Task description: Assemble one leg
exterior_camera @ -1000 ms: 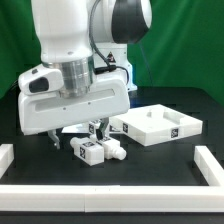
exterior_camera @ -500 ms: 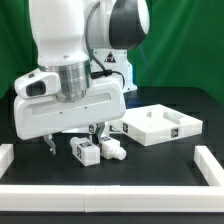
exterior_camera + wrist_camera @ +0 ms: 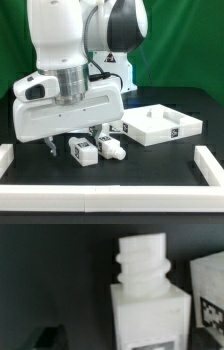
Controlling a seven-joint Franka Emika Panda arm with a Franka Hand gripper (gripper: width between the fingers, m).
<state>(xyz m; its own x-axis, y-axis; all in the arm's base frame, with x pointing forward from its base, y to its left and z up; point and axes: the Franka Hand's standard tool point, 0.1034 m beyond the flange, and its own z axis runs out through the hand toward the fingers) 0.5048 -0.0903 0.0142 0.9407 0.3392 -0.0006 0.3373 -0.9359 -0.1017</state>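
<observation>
Approach stage, judged from pose: no leg lifted yet. Nearest, on bench (image 3: 150, 172) left of centre, leg (image 3: 85, 151) lying flat, second leg (image 3: 113, 148) just beside it on the right. Close above, hand (image 3: 74, 142) spread wide, gripping nothing, hanging low over the first leg. Wrist view filled by threaded end (image 3: 143, 266) of a leg, dead ahead. Farther right, tabletop (image 3: 155, 125). Next, likely: clench, lift, then carry toward tabletop.

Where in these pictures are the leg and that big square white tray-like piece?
leg (image 3: 150, 317): wrist view, on its blocky body below the screw end.
square tabletop (image 3: 150, 134): exterior view, on its front wall.
</observation>
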